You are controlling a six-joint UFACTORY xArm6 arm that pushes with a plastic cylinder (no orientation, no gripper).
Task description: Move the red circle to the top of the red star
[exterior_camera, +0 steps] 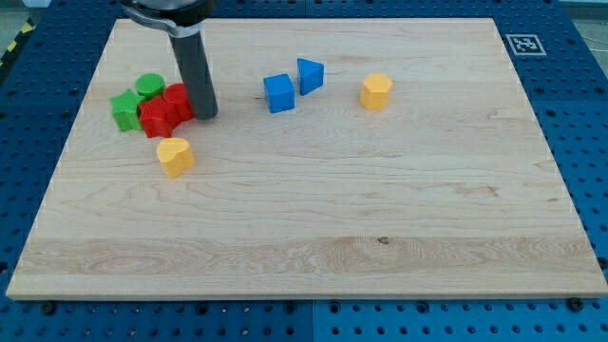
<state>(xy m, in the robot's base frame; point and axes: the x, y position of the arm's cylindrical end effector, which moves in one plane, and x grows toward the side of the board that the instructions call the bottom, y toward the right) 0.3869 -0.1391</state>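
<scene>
The red circle [178,101] sits at the view's upper left, touching the red star [156,118] on the star's upper right side. My tip [206,115] rests on the board right against the red circle's right side. The rod runs up from there to the view's top edge.
A green circle [148,86] and a green star [124,109] crowd the red blocks on their left. An orange heart [175,156] lies below them. A blue cube [279,93], a blue triangle [310,75] and an orange hexagon [376,91] lie to the right.
</scene>
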